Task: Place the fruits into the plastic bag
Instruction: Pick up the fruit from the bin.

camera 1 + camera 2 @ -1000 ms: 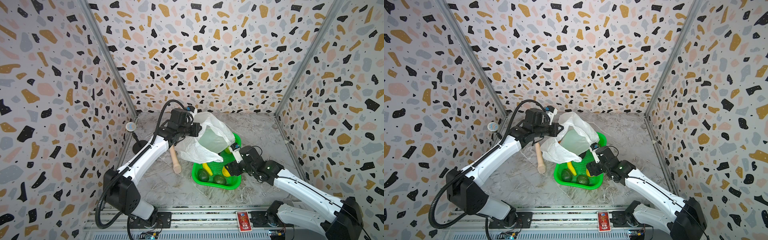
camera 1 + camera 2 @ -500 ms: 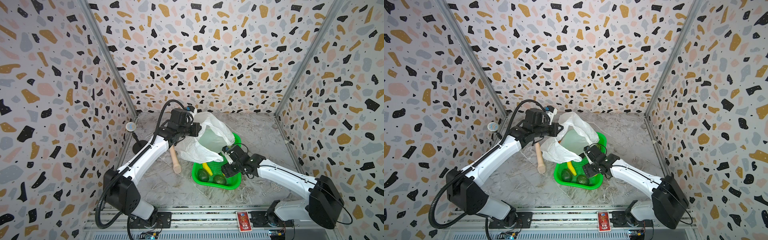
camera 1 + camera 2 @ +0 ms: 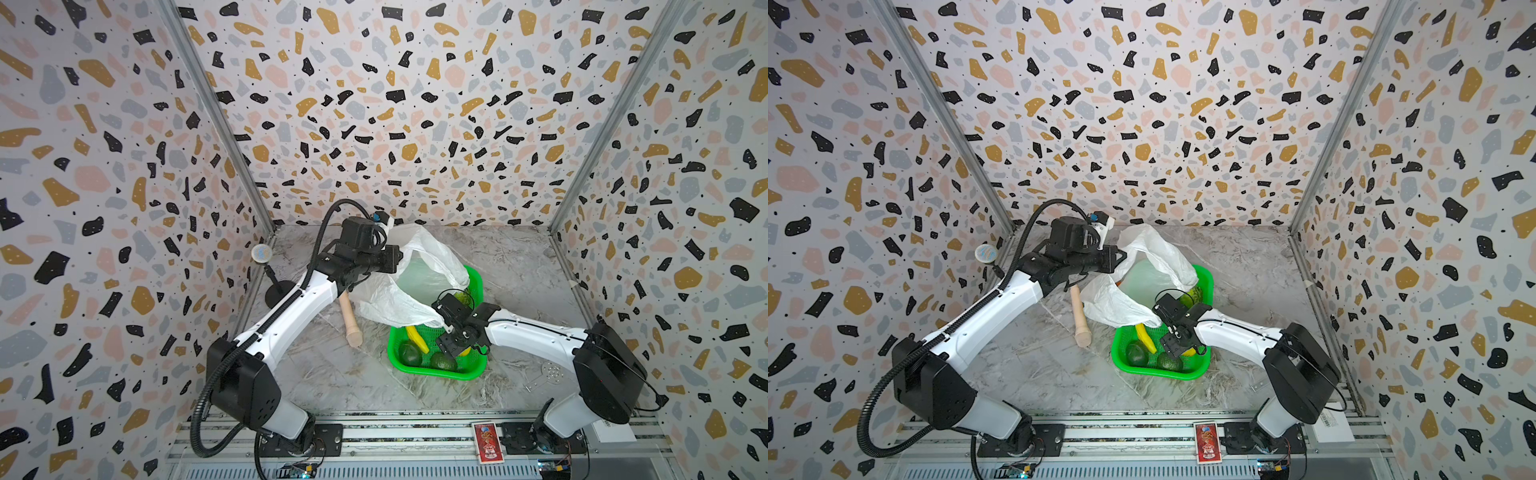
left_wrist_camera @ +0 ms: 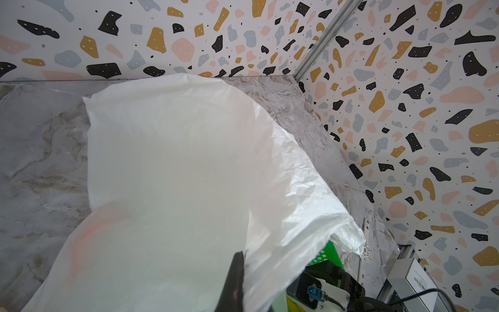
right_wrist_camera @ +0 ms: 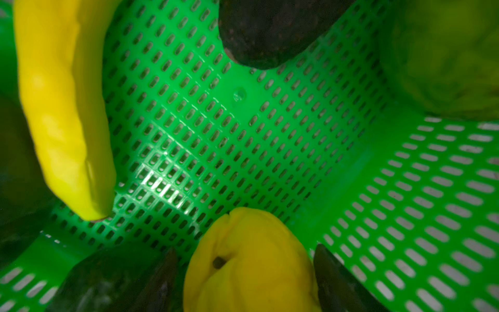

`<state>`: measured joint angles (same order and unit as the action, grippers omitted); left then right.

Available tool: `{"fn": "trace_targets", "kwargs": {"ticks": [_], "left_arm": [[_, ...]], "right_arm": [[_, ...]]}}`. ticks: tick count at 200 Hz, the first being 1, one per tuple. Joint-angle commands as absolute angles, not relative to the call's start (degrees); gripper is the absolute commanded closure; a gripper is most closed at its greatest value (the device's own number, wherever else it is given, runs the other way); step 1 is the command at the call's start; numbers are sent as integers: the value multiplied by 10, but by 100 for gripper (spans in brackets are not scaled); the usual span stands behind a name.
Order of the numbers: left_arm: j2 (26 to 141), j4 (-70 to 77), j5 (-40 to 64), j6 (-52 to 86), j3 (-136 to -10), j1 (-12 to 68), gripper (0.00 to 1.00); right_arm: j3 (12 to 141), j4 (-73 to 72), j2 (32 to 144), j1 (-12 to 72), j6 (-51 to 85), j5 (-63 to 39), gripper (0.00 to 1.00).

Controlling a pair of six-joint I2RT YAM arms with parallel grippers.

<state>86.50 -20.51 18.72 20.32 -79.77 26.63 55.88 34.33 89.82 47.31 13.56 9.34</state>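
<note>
My left gripper (image 3: 397, 257) is shut on the rim of the white plastic bag (image 3: 415, 266), holding it up over the back of the green basket (image 3: 436, 374); the bag (image 4: 175, 162) fills the left wrist view. My right gripper (image 5: 245, 270) is down inside the basket, open, with its fingers close on either side of the yellow lemon (image 5: 248, 256), which rests on the mesh. A banana (image 3: 417, 337), three avocados (image 3: 409, 353) (image 3: 444, 362) and a light green fruit (image 3: 461, 297) also lie in the basket.
A beige wooden stick (image 3: 351, 320) lies on the marble floor left of the basket, partly under my left arm. A small round disc on a black stand (image 3: 262, 252) sits by the left wall. Walls close in on three sides.
My right arm swung left and went down into the basket, bringing its fingers around the lemon. The left arm and the bag have stayed still.
</note>
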Motion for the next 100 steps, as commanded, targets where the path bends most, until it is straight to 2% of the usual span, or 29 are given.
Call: {"fn": "trace_targets", "kwargs": {"ticks": [1,22,53,100], "left_arm": [[855,-197,180,197,-814,262,100],[855,-198,180,197,-815,262,100],[853,-197,179,198,-815,262,100],[852,-197,177,197,-811,262,100]], "right_arm": [[554,361,903,475,138,90,24],[552,344,905,474,140,75,29],[552,330,885,474,143,71,45],[556,298,790,473,148,77,57]]}}
